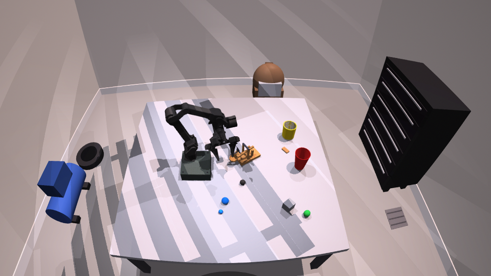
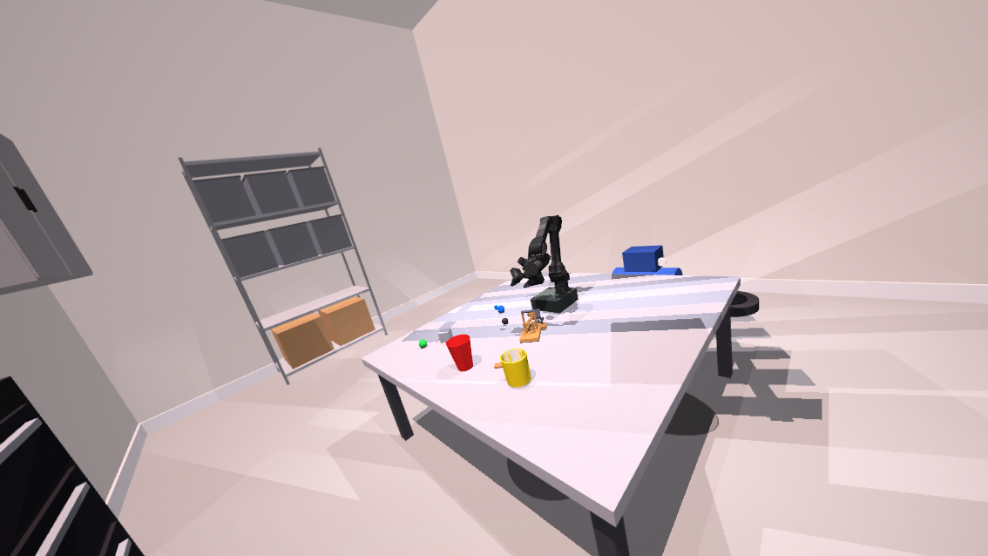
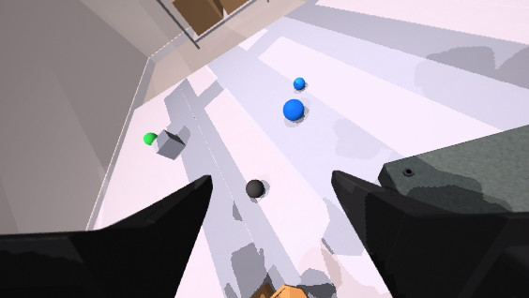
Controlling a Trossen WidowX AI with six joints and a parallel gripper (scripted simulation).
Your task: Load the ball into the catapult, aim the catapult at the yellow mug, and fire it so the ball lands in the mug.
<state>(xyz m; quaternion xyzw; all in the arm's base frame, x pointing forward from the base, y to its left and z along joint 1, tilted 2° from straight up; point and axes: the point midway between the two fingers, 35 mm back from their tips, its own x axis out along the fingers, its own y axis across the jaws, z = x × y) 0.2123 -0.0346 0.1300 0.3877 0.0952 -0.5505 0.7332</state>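
Observation:
My gripper [image 1: 224, 158] [image 2: 521, 283] [image 3: 272, 178] is open and empty, above the table beside the cup end of the orange catapult [image 1: 253, 157] [image 2: 531, 337] [image 3: 289, 292]. No ball shows in the catapult's cup. The yellow mug [image 1: 288, 131] [image 2: 516, 370] stands upright beyond the catapult. A black ball [image 1: 242, 182] [image 2: 504, 321] [image 3: 254, 188] lies on the table near the catapult and shows between the fingers in the wrist view, beyond the tips. A larger blue ball [image 1: 225, 200] [image 3: 294, 110], a smaller blue ball [image 1: 220, 211] [image 3: 299, 83] and a green ball [image 1: 306, 213] [image 2: 422, 343] [image 3: 150, 139] lie farther off.
A red cup [image 1: 302, 159] [image 2: 460, 354] stands near the mug. A small orange block [image 1: 285, 149] [image 2: 497, 364] lies between red cup and mug. A grey cube [image 1: 288, 205] [image 2: 445, 335] [image 3: 170, 146] sits by the green ball. The arm's base [image 1: 195, 166] [image 3: 469, 178] is beside the gripper.

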